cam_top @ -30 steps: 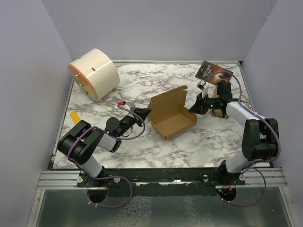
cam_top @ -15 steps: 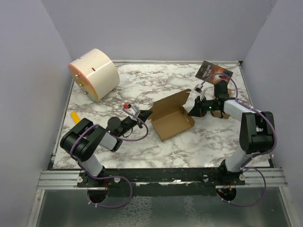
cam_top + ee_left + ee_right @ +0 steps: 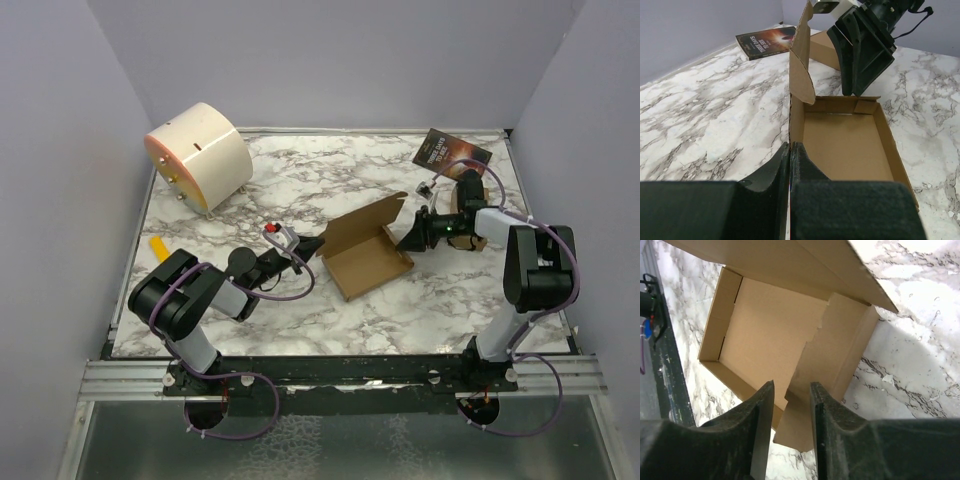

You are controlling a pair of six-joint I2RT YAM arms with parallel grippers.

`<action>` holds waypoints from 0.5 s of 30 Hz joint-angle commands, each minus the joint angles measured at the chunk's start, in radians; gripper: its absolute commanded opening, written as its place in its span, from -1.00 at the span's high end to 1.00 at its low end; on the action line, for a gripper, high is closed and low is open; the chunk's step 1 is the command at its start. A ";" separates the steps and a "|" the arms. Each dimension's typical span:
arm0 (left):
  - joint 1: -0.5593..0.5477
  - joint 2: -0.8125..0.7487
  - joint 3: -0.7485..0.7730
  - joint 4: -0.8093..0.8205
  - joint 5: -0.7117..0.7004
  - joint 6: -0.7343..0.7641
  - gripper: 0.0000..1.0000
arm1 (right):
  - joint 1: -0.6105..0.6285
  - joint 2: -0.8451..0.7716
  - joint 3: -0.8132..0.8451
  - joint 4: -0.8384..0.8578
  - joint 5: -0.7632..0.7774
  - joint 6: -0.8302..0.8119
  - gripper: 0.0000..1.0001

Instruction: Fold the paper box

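The paper box [image 3: 365,250] lies open in the middle of the marble table as a shallow brown tray [image 3: 847,145], its lid [image 3: 800,65] standing up along the far side. At the tray's left end, my left gripper [image 3: 318,241] is shut on the left edge of the raised lid. At the box's right end, my right gripper [image 3: 410,240] is open. Its fingers stand apart on either side of a loose end flap [image 3: 812,365] with a gap to the left finger [image 3: 765,405]. From the left wrist view the right gripper [image 3: 860,55] shows beyond the tray.
A cream cylinder with an orange face [image 3: 198,155] stands at the back left. A yellow piece [image 3: 159,247] lies at the left edge. A dark printed booklet [image 3: 452,153] and a smaller brown box [image 3: 470,228] sit at the back right, by the right arm.
My right gripper has opened off the end flap and come lower at the box's right end. The box has shifted slightly. The left gripper keeps its hold.
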 commanded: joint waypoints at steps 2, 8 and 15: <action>-0.008 0.008 0.003 0.241 0.050 0.009 1.00 | -0.030 0.062 0.028 -0.031 -0.126 0.026 0.20; -0.008 0.003 0.000 0.241 0.045 0.007 1.00 | -0.060 0.089 0.028 -0.024 -0.185 0.056 0.15; -0.008 -0.001 -0.003 0.241 0.043 0.007 1.00 | -0.073 0.109 0.028 -0.031 -0.250 0.061 0.13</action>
